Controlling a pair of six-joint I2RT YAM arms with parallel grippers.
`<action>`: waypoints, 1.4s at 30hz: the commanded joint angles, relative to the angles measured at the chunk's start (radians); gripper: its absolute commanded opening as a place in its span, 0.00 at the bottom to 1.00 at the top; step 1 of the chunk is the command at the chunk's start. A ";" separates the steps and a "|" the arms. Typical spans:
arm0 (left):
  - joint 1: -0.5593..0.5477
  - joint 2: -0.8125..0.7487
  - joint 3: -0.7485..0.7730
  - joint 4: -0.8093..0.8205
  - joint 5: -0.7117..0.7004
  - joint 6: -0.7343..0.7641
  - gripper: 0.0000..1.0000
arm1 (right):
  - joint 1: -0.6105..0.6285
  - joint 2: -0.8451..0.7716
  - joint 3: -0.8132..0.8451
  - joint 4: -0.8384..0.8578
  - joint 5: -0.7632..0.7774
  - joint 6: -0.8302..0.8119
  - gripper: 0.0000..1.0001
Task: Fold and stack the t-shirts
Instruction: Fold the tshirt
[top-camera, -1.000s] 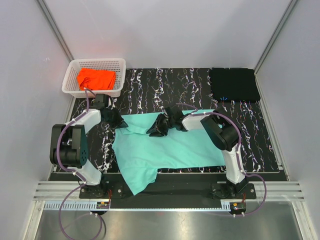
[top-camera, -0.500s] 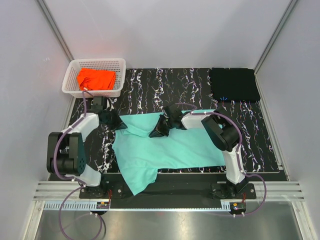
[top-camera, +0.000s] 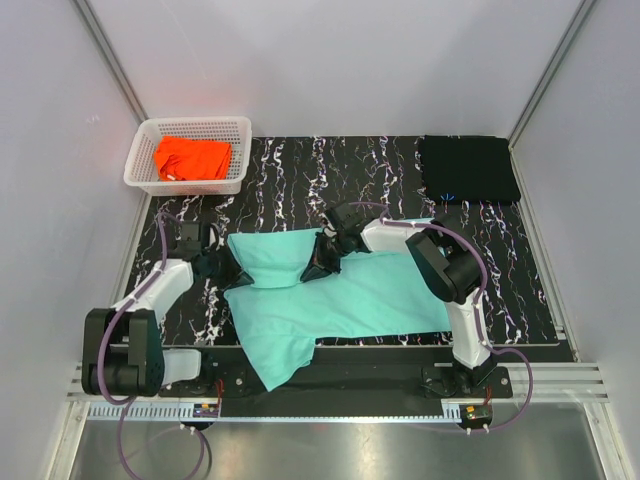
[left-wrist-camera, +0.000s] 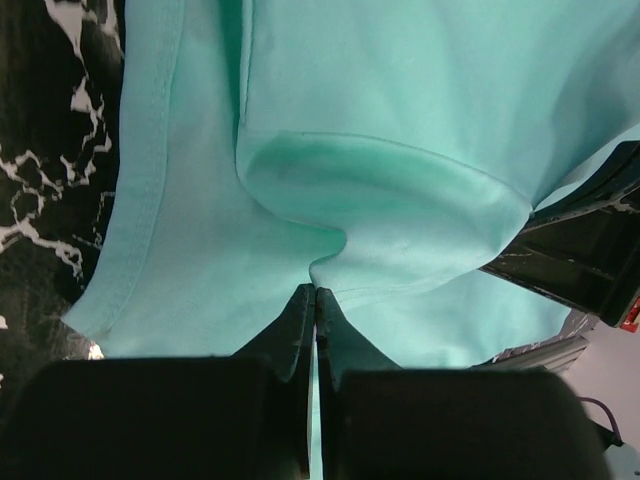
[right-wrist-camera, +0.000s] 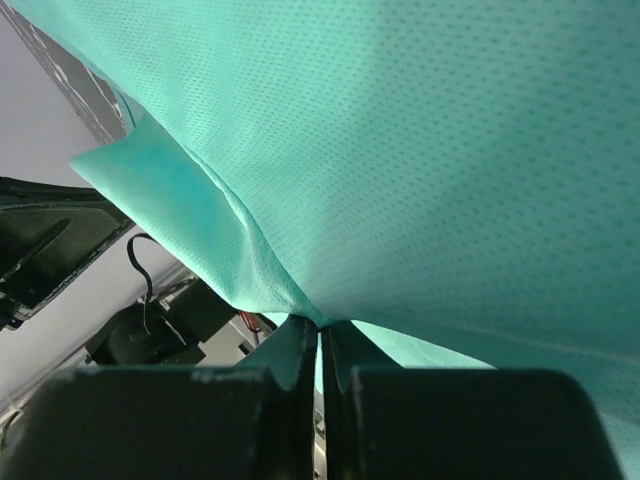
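Note:
The mint-teal t-shirt (top-camera: 340, 295) lies spread on the tabletop, its lower left corner hanging over the near edge. My left gripper (top-camera: 236, 277) is shut on the shirt's left edge; the cloth (left-wrist-camera: 380, 180) bunches at the closed fingertips (left-wrist-camera: 300, 305). My right gripper (top-camera: 316, 266) is shut on the near edge of the shirt's folded-over upper left part, and a fold of cloth (right-wrist-camera: 420, 150) lifts from it. The orange t-shirt (top-camera: 192, 158) lies in the white basket (top-camera: 146, 133). The black t-shirt (top-camera: 468, 168) lies folded at the back right.
The black white-veined tabletop (top-camera: 300, 180) shows behind the shirt. The basket stands at the back left corner. Grey walls close in both sides. The arm bases sit on the rail at the near edge (top-camera: 330, 385).
My left gripper has pulled back toward the near left with the shirt's edge. My right gripper has shifted slightly. The shirt's upper left part now lies flatter and wider.

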 joint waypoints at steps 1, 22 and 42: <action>0.002 -0.059 -0.028 0.015 0.044 -0.031 0.00 | 0.000 -0.035 0.040 -0.047 -0.058 -0.057 0.00; 0.002 -0.163 -0.113 -0.049 0.087 -0.098 0.00 | -0.035 0.037 0.101 -0.205 -0.214 -0.184 0.11; 0.008 -0.133 0.131 -0.192 -0.046 0.044 0.53 | -0.129 -0.098 0.080 -0.329 -0.196 -0.365 0.38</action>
